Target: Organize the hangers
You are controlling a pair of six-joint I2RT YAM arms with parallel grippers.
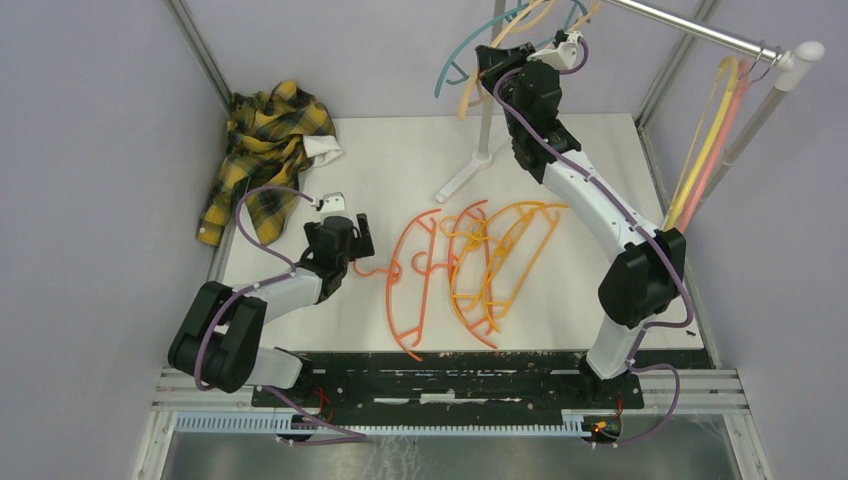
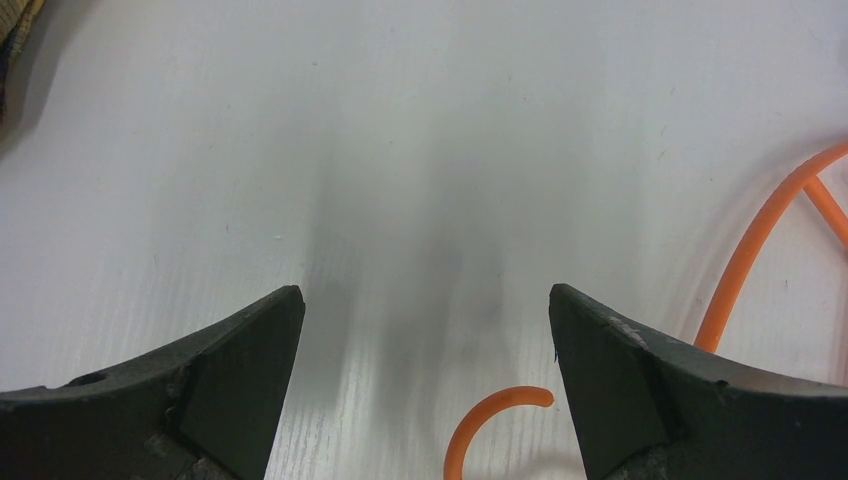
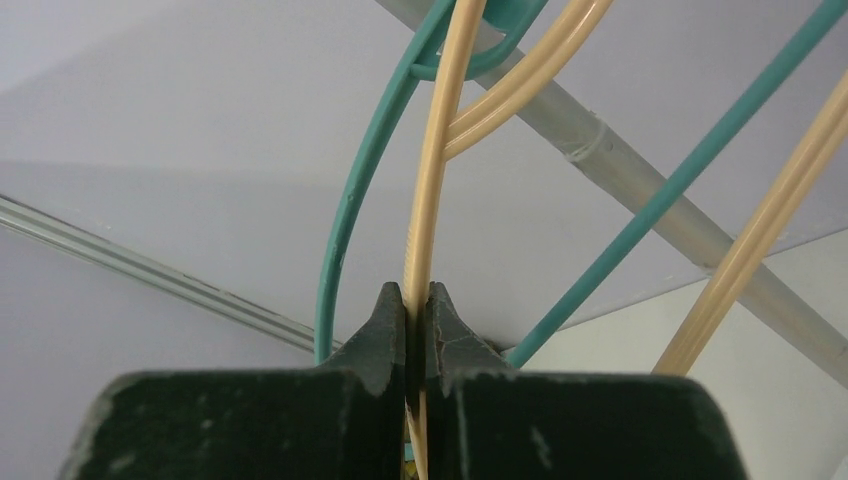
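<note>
Top external view: the right arm reaches up beside the metal rail [image 1: 690,28]. Its gripper [image 3: 417,300] is pinched tight on the thin bar of a peach hanger [image 3: 432,180], and a teal hanger [image 3: 350,220] hangs just beside that one. Farther right on the rail, yellow and pink hangers [image 1: 708,150] hang together. On the white table [image 1: 400,150] lies a loose pile of orange hangers [image 1: 415,285], with yellow-orange hangers [image 1: 500,265] overlapping them. The left gripper [image 2: 425,300] sits low over the table, just left of the pile, with its fingers wide apart and nothing between them. An orange hook [image 2: 495,410] curls close to its right finger. A plaid shirt [image 1: 262,150] is bunched at the table's far left corner.
</note>
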